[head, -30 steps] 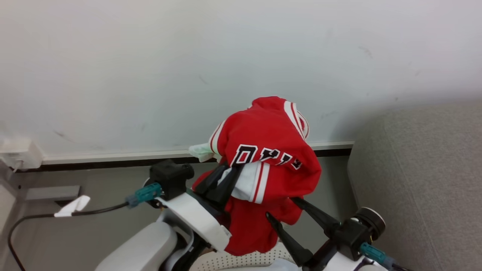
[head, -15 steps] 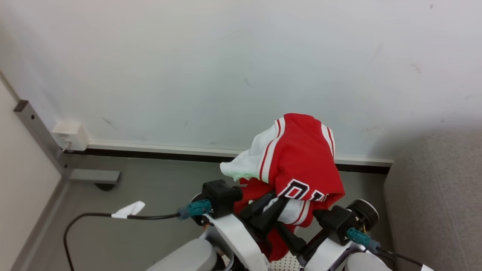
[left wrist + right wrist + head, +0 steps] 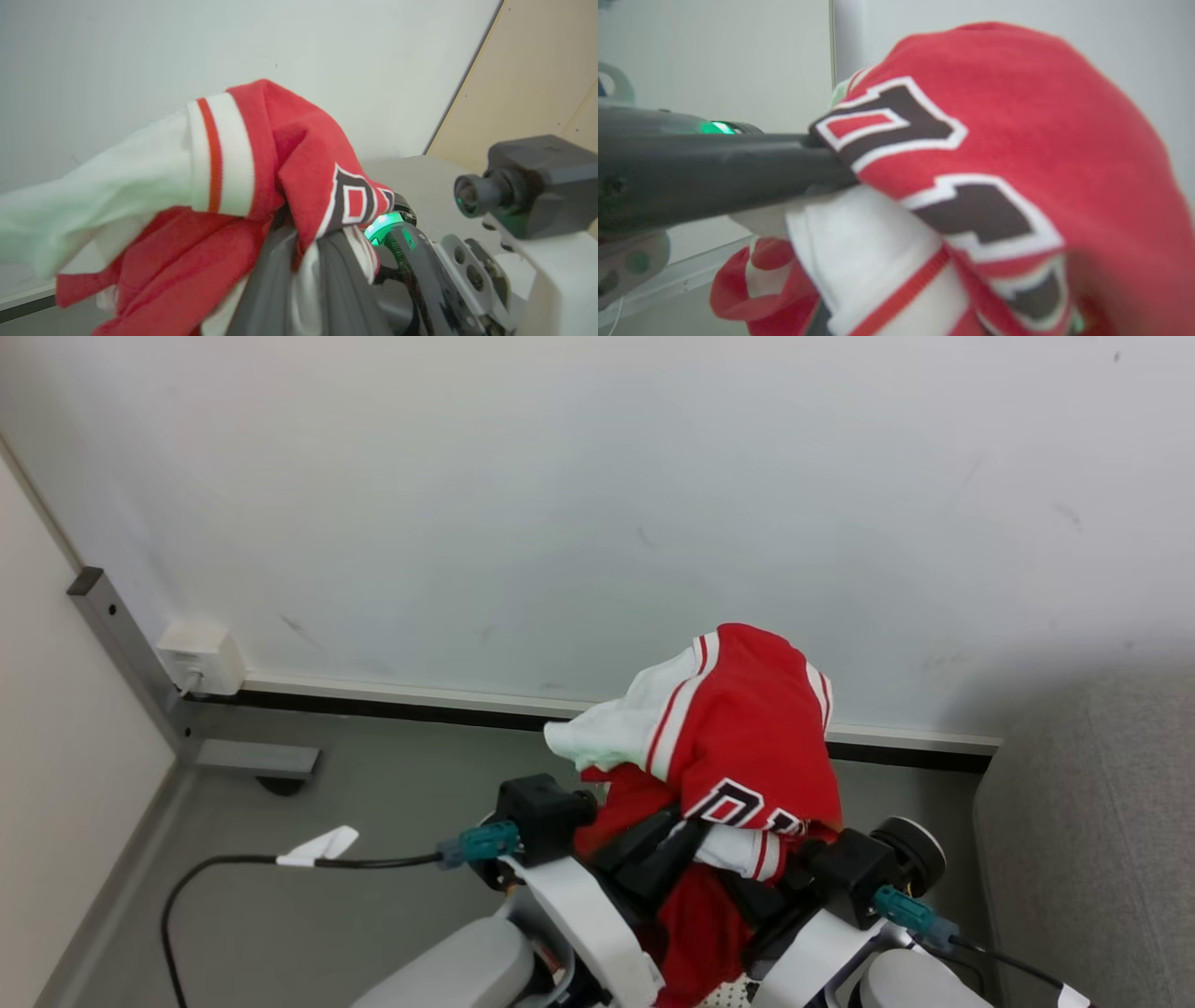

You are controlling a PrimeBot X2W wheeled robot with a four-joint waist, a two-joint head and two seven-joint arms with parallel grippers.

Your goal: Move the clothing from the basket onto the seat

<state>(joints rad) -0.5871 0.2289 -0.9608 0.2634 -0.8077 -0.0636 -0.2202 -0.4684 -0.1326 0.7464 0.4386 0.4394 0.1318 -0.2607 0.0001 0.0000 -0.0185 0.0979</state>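
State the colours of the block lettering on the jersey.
The lettering is black with white outlines, on the red jersey; the right wrist view shows it best.

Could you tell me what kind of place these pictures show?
Probably a corner of a plain indoor room, perhaps a test room. A bare white wall meets a grey floor at a baseboard, a wall socket box sits low, and a grey upholstered seat stands on the right.
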